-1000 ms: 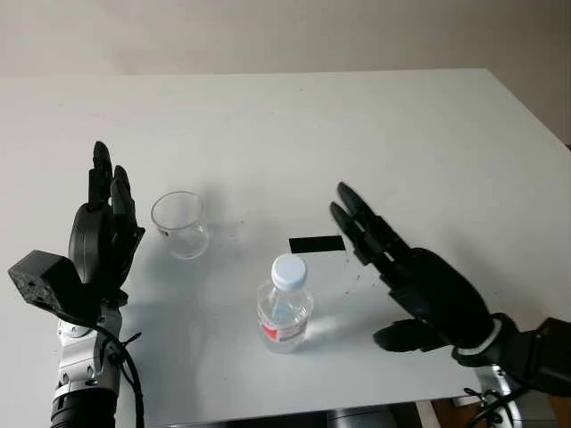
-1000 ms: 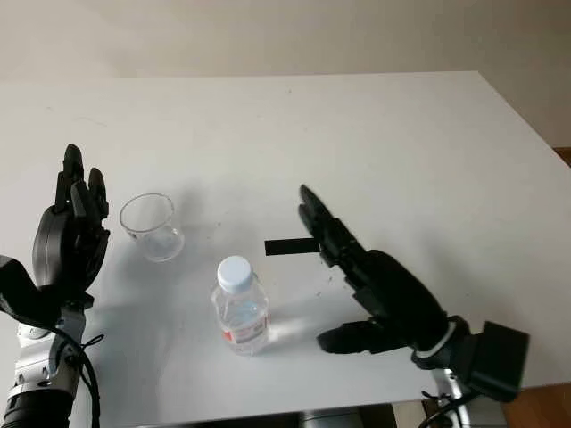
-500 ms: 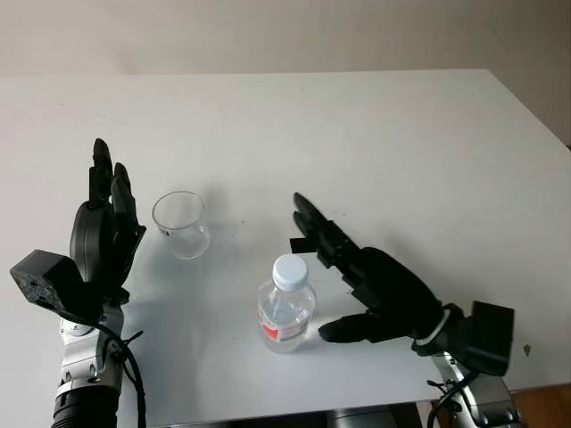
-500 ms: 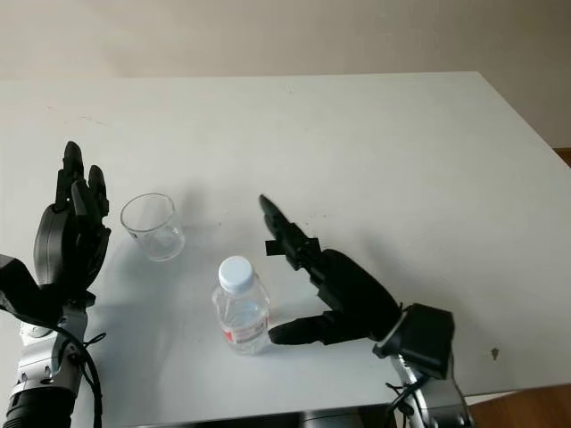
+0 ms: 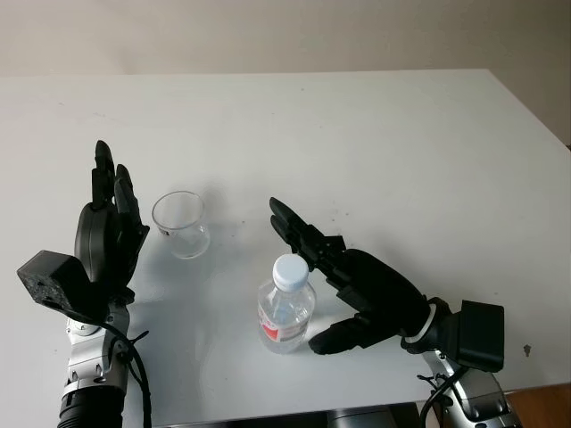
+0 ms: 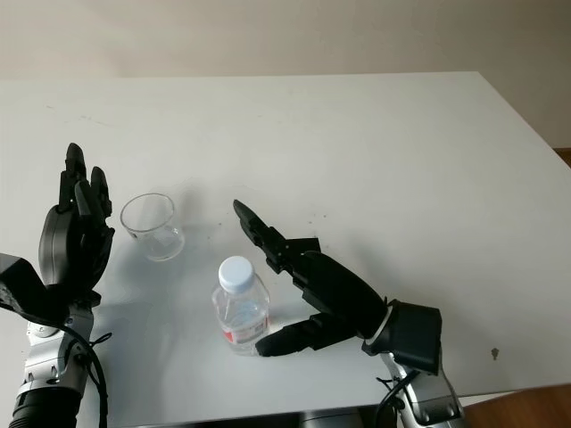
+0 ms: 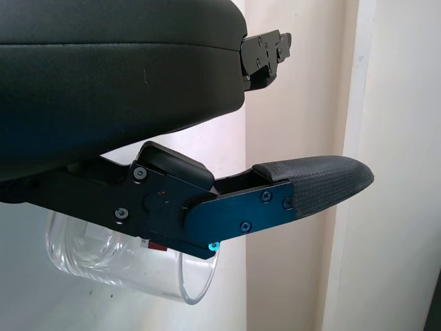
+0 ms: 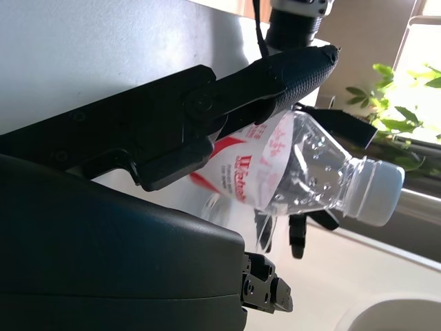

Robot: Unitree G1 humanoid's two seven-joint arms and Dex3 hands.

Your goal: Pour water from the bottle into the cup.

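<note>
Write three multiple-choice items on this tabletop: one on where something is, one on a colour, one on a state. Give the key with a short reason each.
1. Where does the clear plastic cup stand?
A. Between the black left hand and the clear plastic water bottle
B. Beyond the black right hand, at the table's far right edge
C. Stacked on the bottle

2. What colour is the bottle's cap?
A. Red
B. White
C. Black

3. What state is the bottle in?
A. Lying on its side
B. Lifted and tilted over the cup
C. Upright on the white table, capped, right hand open around it

Key: 1 A, the cup sits just beside the left hand, bottle further right. 2 B, the cap is white. 3 C, it stands upright, fingers not yet closed on it.
</note>
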